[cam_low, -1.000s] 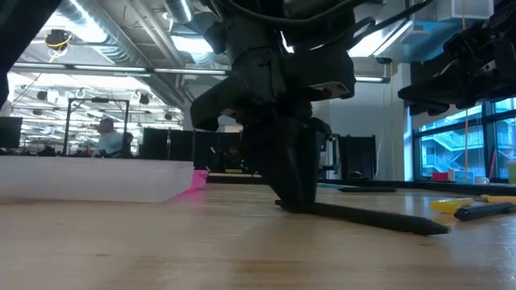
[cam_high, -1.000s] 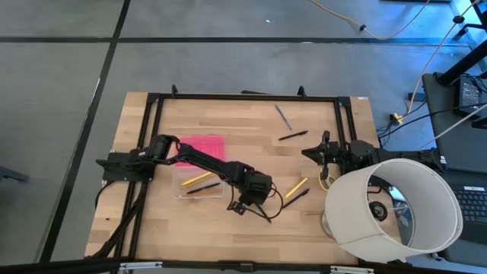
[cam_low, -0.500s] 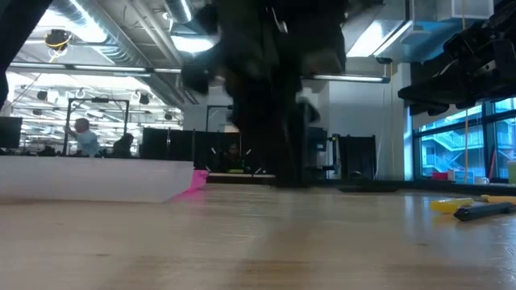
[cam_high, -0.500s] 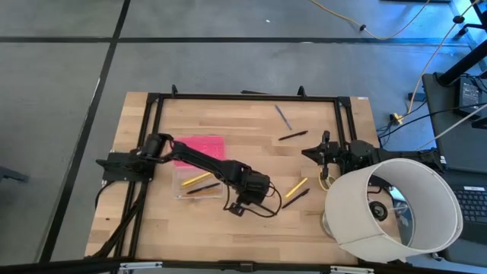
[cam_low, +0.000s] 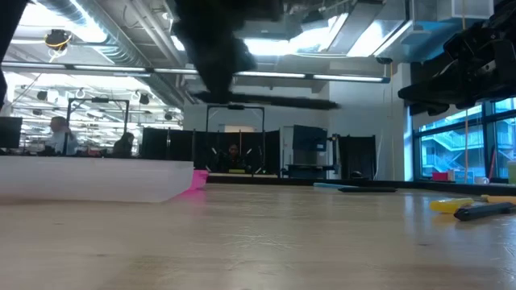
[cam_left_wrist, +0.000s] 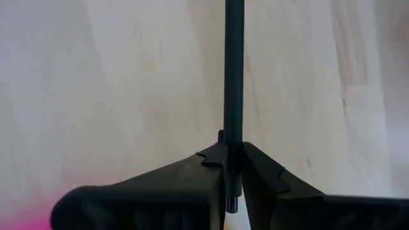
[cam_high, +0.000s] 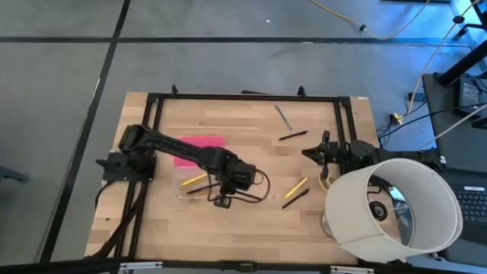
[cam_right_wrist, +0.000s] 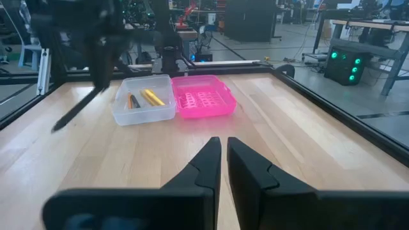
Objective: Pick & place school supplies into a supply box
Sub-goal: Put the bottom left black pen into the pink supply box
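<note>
Lifted off the wood, the black pen [cam_left_wrist: 234, 76] now hangs clenched between the left gripper's [cam_high: 222, 199] fingers; a second ago it lay flat on the table [cam_high: 251, 228] near the front edge with the gripper coming down over it. Seen from the left wrist, the pen runs straight out from between the two closed fingers, and in the low view it shows as a dark level bar well above the surface. The arm has also swung back toward the table's left side, so the gripper now sits just beside the right end of the box [cam_high: 192, 183].

That box lies open in the left half of the table, its pink lid [cam_high: 199, 148] folded out toward the far edge, with a yellow pencil [cam_right_wrist: 152, 97] and another pen already inside. The pick looks done; what remains for this pen is to carry it over the clear tray and let go.

A yellow pen [cam_high: 296, 187] and a dark pen [cam_high: 295, 199] lie right of centre, well apart from the box. Two more lie near the far edge. The right gripper [cam_right_wrist: 223, 156] waits at the right edge, fingers closed on nothing.
</note>
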Controlling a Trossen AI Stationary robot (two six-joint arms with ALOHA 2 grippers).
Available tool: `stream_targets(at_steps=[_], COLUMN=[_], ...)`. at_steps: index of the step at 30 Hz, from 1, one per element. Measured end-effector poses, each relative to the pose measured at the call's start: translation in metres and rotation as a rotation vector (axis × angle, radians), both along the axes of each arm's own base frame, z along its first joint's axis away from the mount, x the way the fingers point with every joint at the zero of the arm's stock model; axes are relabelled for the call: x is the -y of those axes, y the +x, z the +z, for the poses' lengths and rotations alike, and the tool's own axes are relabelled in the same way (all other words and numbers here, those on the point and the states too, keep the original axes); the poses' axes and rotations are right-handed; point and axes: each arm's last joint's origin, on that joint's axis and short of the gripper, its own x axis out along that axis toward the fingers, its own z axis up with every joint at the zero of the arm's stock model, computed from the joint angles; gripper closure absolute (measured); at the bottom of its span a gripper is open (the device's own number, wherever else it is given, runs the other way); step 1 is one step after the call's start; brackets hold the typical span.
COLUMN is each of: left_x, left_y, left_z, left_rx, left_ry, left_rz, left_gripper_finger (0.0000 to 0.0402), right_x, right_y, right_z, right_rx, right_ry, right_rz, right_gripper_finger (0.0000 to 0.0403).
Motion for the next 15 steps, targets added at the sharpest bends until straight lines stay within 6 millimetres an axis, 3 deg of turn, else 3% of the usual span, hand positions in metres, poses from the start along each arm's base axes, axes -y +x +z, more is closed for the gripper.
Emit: stream_targets(at_steps=[8,15], left_x=[-0.014,-0.018], left_y=[-0.064,-0.122], left_z=[0.015,-0.016], left_rx=[0.054,0.061], left_ry=[-0.011,-0.058], left_rz=[0.251,0.499], left_gripper_finger=[0.0381,0.0381], right_x=[0.000,0.000], right_y=[0.000,0.000], right_z=[0.000,0.000], right_rx=[0.000,0.001], right_ry=[0.000,0.000], right_rz=[0.000,0.000], right_gripper_finger=[0.0369,0.0369])
